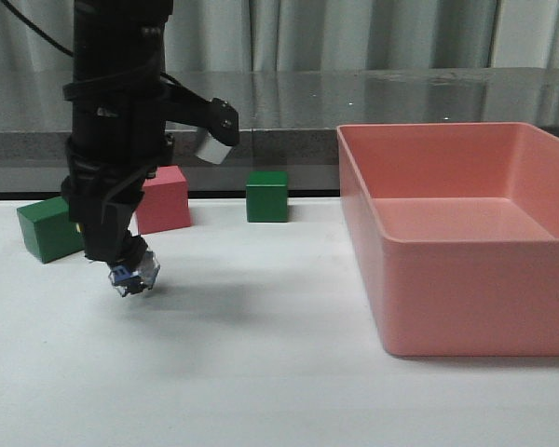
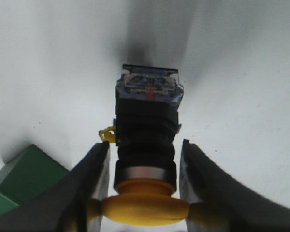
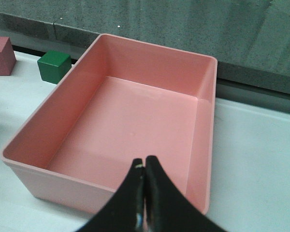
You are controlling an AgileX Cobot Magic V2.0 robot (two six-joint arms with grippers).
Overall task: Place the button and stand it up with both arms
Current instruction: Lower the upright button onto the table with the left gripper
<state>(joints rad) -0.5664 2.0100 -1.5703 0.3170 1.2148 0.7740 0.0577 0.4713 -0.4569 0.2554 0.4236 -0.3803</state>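
Left gripper (image 1: 130, 265) clamps the push-button (image 2: 146, 145) by its yellow cap, blue-clear base hanging downward just above the white table (image 1: 261, 372), at nine o'clock from the pink bin (image 1: 466, 307), seemingly for standing it. Right gripper (image 3: 144, 193) is closed, empty.

Front view: black left arm (image 1: 116, 121) hides part of pink cube (image 1: 166, 200) and the near green cube (image 1: 45, 230); button's yellow cap hidden between fingers, only the blue-clear base (image 1: 133, 276) shows. Salmon plastic bin (image 1: 466, 233) cut off at the right edge. Left wrist view: yellow mushroom cap (image 2: 144, 209) just above the bottom frame edge. Right wrist view: black fingers (image 3: 145, 203) cropped at the frame edge.
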